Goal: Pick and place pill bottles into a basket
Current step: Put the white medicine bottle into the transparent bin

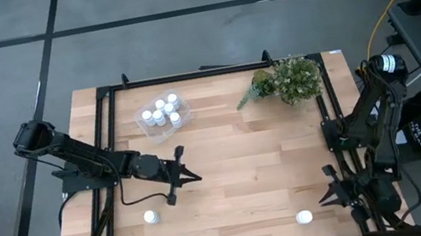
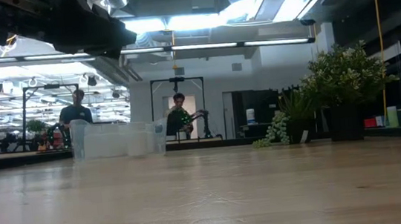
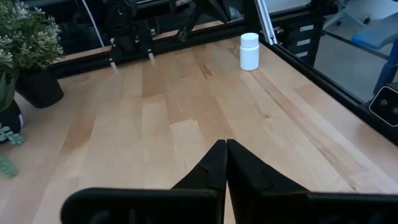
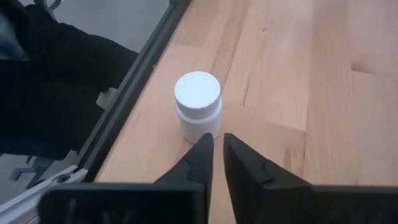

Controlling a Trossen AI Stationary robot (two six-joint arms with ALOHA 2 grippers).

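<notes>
The clear plastic basket (image 1: 156,115) stands at the far left of the table and holds several white pill bottles (image 1: 164,110); it also shows in the low view (image 2: 114,142). One white bottle (image 1: 151,218) stands upright near the near left. Another bottle (image 1: 304,217) stands upright by the near edge on the right; it shows in both wrist views (image 4: 198,106) (image 3: 249,51). My left gripper (image 1: 197,178) (image 3: 225,146) is shut and empty over the table's middle left. My right gripper (image 1: 322,199) (image 4: 217,142) is slightly open and empty, just short of the near-right bottle.
A green bushy plant in a dark pot (image 1: 291,79) (image 2: 343,82) stands at the far right. A black frame (image 1: 111,144) runs round the table. The wood between the two grippers is bare. People stand in the room behind the table (image 2: 179,118).
</notes>
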